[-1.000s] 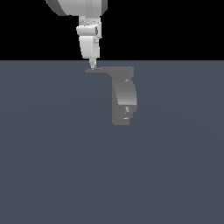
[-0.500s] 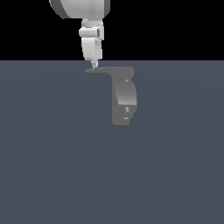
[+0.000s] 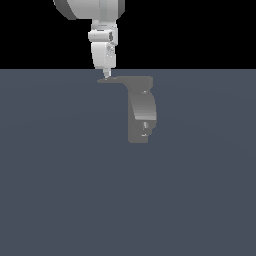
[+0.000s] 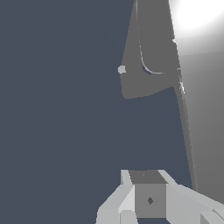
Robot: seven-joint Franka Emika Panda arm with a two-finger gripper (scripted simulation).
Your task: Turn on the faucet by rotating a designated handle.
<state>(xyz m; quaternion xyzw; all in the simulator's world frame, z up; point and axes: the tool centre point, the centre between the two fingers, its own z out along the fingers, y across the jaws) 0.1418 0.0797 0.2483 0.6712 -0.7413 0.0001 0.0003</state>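
The faucet [image 3: 141,114] is a small grey fixture with a curved body, standing on the dark floor in the middle of the exterior view. Its handle [image 3: 120,79], a thin flat lever, projects from the top toward the exterior view's left. My gripper [image 3: 106,76] hangs straight down with its fingers drawn to a point at the handle's tapered tip, touching or nearly touching it. The wrist view shows the fingers [image 4: 131,199] close together with nothing held, and the faucet [image 4: 146,81] beyond them.
A flat dark grey-blue floor [image 3: 60,180] spreads around the faucet, with a black background above the horizon. Nothing else stands in view.
The gripper has shifted only slightly, settling a little lower at the handle's tip. The handle and faucet look unmoved.
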